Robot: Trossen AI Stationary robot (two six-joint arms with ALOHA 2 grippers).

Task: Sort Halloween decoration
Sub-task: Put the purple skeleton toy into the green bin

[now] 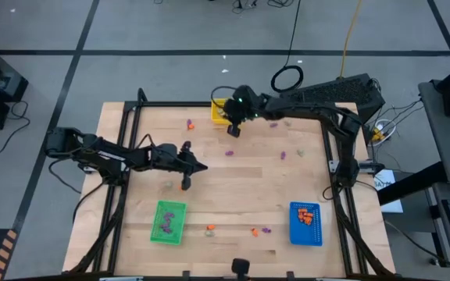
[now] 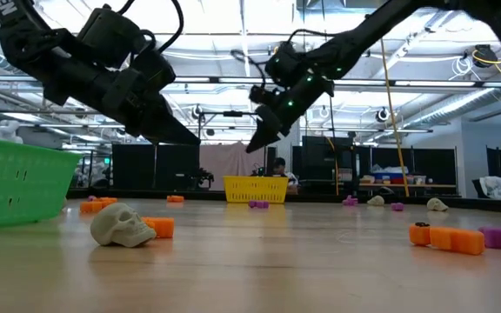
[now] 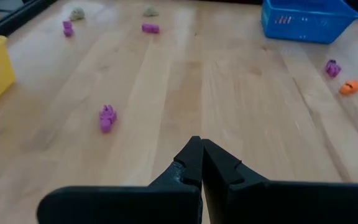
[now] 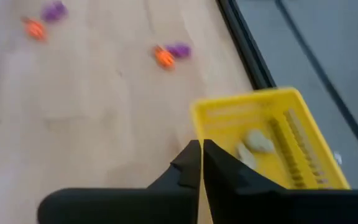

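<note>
Skull trinket (image 2: 122,224) lies nearest; right gripper (image 4: 201,149) closed, empty.

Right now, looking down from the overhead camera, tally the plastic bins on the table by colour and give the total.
green bin: 1
blue bin: 1
yellow bin: 1
Total: 3

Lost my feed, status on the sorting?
Right gripper shut, empty, beside yellow bin. Left gripper shut, empty, mid-table. Trinkets remain scattered. Nothing blocking.
</note>
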